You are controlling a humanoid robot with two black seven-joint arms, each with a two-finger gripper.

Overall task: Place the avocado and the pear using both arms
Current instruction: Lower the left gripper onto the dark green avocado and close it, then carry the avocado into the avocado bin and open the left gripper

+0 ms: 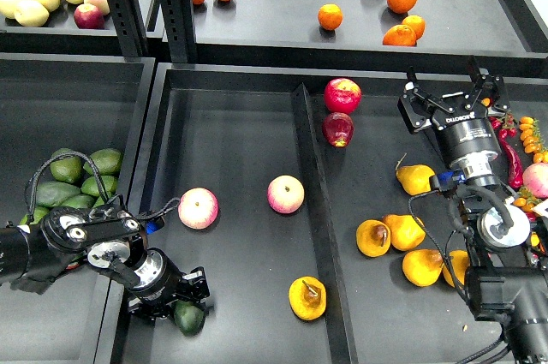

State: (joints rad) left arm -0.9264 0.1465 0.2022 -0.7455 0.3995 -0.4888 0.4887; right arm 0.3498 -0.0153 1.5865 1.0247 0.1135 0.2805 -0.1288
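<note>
Head view, left pincer: it is reaching in low from the left edge, its prongs appearing to be clamping the avocado, though the dark prongs blur into the fruit.
Head view, avocado: it is held in the left pincer's tip, at the near left corner of the middle tray, which looks like the drop spot.
Head view, right pincer: it is hanging over the right tray with its prongs spread apart and gripping nothing.
Head view, pear: it is lying well down and left of the right pincer, across the divider, inside the middle tray, brown patch and stem facing up; probably already put there.
Head view, other pears: these are clustering just below the right pincer, near its wrist.
Head view, pink apples: one is resting just above the left pincer, another further right.
Head view, avocado pile: it is heaped up and left of the left pincer, likely the source bin.
Judgement: the task is looking nearly finished, with only the left release remaining.
</note>
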